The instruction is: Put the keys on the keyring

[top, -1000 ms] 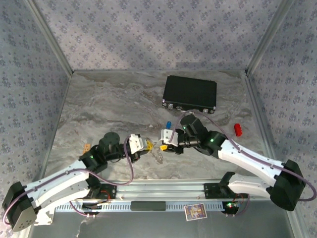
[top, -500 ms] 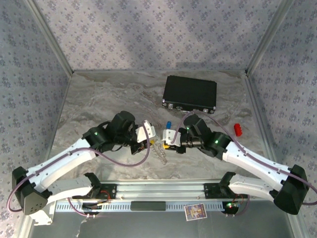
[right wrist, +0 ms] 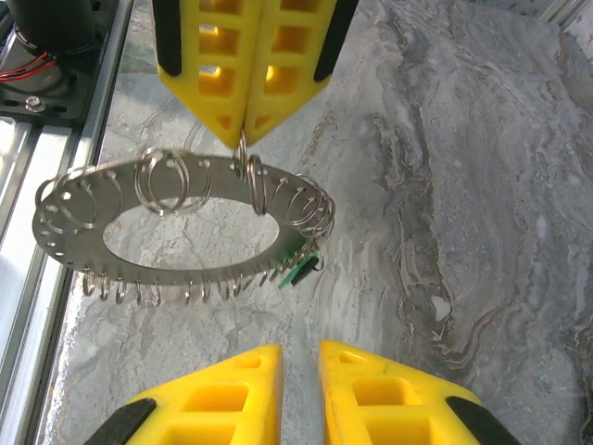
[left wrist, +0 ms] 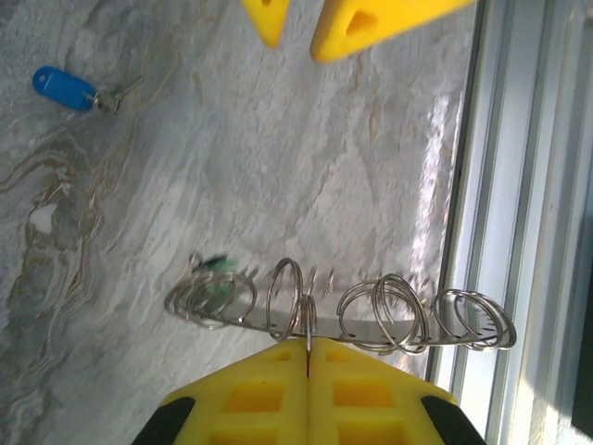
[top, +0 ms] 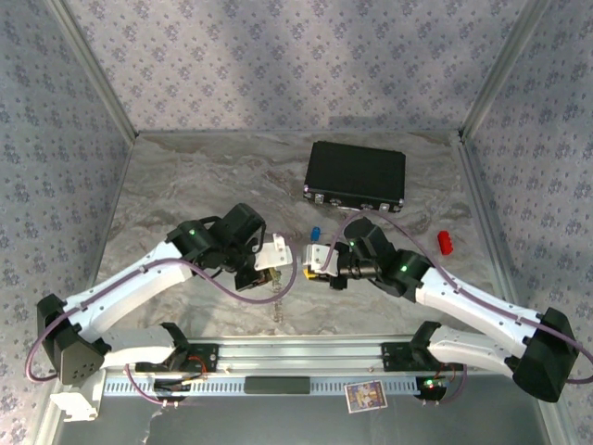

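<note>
Now the keyring [right wrist: 213,185], a flat grey metal oval with small wire loops around its rim, appears to hang clear of the marbled table [top: 185,185]. It is pinched at one edge by the left gripper [right wrist: 243,130], whose yellow jaws are pressed fully together on it. Over the last second the left arm has swung round and turned its wrist, drawing the keyring slightly away from the right gripper [right wrist: 301,389]. The green key [right wrist: 298,271] dangles at the keyring's lower edge, so it seems already threaded, though the join is too small to confirm. Facing the keyring, near but not touching, the right gripper holds nothing, and its jaws stand a narrow gap apart. The blue key [left wrist: 63,86] lies flat on the table, well apart from the keyring on the side away from the metal front rail [left wrist: 519,185]. By this reading, the keyring is now held steady in the air and half the job is done. The blue key has yet to be fetched and threaded.
</note>
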`<state>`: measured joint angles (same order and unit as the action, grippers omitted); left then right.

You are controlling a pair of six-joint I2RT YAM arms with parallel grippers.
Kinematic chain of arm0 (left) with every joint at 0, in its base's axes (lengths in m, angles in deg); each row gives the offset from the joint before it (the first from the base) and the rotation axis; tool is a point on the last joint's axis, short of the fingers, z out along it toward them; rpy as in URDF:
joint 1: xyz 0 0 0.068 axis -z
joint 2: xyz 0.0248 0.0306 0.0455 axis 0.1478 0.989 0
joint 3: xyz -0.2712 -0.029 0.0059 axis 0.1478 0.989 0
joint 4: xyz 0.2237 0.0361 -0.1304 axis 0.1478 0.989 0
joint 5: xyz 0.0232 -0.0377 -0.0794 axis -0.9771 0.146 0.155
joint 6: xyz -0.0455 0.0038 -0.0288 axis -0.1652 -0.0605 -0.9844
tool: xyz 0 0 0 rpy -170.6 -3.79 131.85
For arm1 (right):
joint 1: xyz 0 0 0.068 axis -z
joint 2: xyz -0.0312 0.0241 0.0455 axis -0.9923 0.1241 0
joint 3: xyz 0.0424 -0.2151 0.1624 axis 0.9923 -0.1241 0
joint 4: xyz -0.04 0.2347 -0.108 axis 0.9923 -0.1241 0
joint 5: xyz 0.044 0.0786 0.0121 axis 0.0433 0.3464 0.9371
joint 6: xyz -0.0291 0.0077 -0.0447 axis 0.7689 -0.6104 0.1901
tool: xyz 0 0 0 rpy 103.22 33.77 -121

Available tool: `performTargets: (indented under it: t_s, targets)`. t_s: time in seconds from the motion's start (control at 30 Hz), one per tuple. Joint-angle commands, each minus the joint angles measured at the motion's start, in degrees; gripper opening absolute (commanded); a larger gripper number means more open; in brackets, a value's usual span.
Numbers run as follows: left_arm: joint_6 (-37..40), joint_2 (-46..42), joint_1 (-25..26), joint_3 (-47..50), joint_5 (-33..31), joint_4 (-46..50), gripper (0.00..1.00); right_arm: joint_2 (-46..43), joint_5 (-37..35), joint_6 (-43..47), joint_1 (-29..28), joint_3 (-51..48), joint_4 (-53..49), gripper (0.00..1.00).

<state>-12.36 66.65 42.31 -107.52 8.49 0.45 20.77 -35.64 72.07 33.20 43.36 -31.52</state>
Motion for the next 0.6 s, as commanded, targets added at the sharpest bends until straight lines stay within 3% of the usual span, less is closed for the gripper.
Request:
performTargets:
  t_s: [0.0, 0.23, 0.57]
  targets:
    - [4.37, -1.37, 0.43, -2.09, -1.92, 3.38, 0.00, 0.72, 3.36, -2.94, -1.33, -1.08, 4.30, 0.18]
    - [8.95, -4.02, 0.35, 0.34, 1.82, -0.59, 0.00, 4.12, 8.95, -11.51, -5.42, -6.06, 21.24, 0.16]
    - [10.56, -5.21, 0.26, 2.01, 4.51, -2.18, 0.00, 6.65, 3.69, -16.23, -7.59, -11.25, 34.48, 0.20]
